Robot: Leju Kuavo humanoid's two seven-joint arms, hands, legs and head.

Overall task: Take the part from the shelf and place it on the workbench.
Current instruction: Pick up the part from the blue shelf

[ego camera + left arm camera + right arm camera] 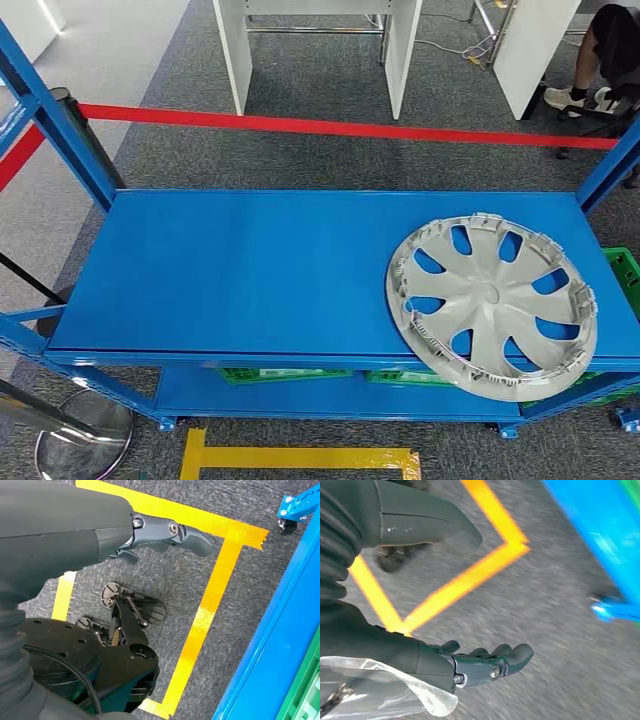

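Blue shelf (pixel 226 270) holds the hubcap (pixel 490 305), fingers (pixel 170 532) well apart.

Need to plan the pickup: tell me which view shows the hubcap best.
The head view: the silver hubcap lies whole on the blue shelf, at its right end, overhanging the front edge. Both wrist views look at floor, yellow tape and shelf frame, not the hubcap.

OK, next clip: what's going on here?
Nothing is being handled yet. A grey wheel cover lies flat at the right end of the blue shelf, untouched. The left hand and right hand both hang over the carpet by the yellow floor tape, fingers apart, holding nothing.
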